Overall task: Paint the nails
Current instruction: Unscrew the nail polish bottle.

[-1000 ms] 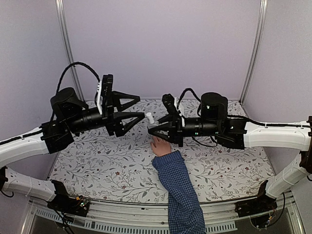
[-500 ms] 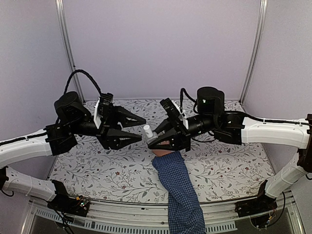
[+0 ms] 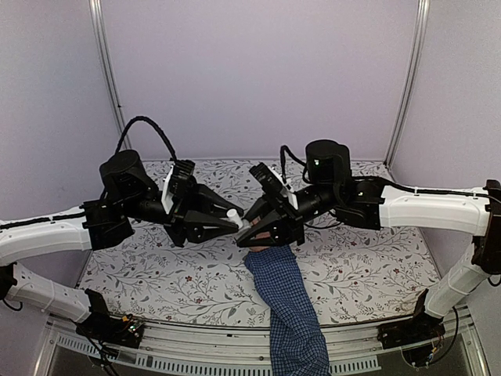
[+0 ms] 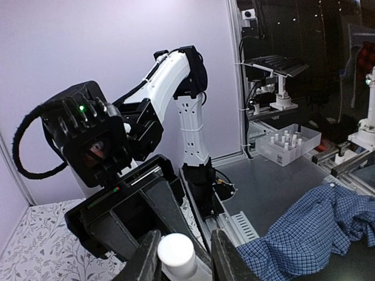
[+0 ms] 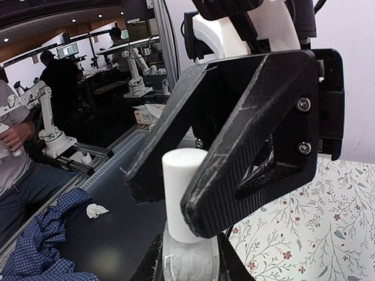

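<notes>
- Both grippers have shifted toward 6 o'clock over the middle of the table (image 3: pixel 149 262) since a second ago, the left one further than the right.
- Over that second, the left fingers (image 4: pixel 146 260) have narrowed from a wide spread to a slim gap.
- They now stand on either side of the white cap (image 4: pixel 176 254).
- In the left wrist view, one finger looks to touch the cap and a sliver of space shows beside the other; whether they press the cap cannot be told.
- In the right wrist view, the right fingers (image 5: pixel 153 263) are closed on the clear body of a small bottle (image 5: pixel 186 260), which stands nearly upright in that view with the cap at 12 o'clock.
- From above, the bottle points toward 10 o'clock from the right gripper, into the left fingers.
- A blue checked sleeve (image 3: pixel 286 305) runs from the table's 6 o'clock edge up toward the centre.
- Only a thin pale strip of the hand (image 3: pixel 258 247) shows at the sleeve's 12 o'clock end, right under the right gripper.
- It was plainly in view a second ago.
- The nails lie at that hidden fingertip end, beneath the grippers, and cannot be made out.
</notes>
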Motion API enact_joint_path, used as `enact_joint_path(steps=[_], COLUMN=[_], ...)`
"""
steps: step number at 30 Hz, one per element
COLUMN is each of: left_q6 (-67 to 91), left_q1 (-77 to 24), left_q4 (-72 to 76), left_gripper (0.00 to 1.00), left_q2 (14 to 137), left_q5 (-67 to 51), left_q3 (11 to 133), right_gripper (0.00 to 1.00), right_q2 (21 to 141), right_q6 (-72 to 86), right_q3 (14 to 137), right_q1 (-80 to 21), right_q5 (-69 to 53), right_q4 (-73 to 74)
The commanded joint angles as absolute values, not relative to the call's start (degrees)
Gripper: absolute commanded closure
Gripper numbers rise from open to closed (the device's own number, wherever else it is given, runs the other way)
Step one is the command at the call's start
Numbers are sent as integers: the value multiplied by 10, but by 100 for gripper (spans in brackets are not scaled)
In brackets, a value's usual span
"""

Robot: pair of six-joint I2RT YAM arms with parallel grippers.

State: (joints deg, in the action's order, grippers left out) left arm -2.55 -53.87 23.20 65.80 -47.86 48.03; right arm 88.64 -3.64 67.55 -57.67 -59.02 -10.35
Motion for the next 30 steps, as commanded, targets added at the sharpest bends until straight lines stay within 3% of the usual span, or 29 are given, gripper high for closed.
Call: enact_joint_path(steps=[1, 9, 30], left_q6=[-29, -13, 72], left_q1=[-548, -549, -549], left_q4=[239, 252, 260], left_gripper=[73, 100, 100], left_q2=[662, 651, 695], left_q5=[-486, -441, -145], left_q3=[494, 482, 482], right_gripper=[100, 100, 100], right_q2=[890, 879, 875], right_q6=[-31, -25, -22], right_q3=[691, 691, 708], right_q1=[-574, -570, -568], right_q5=[-604, -558, -193], right_q4=[-103, -105, -115])
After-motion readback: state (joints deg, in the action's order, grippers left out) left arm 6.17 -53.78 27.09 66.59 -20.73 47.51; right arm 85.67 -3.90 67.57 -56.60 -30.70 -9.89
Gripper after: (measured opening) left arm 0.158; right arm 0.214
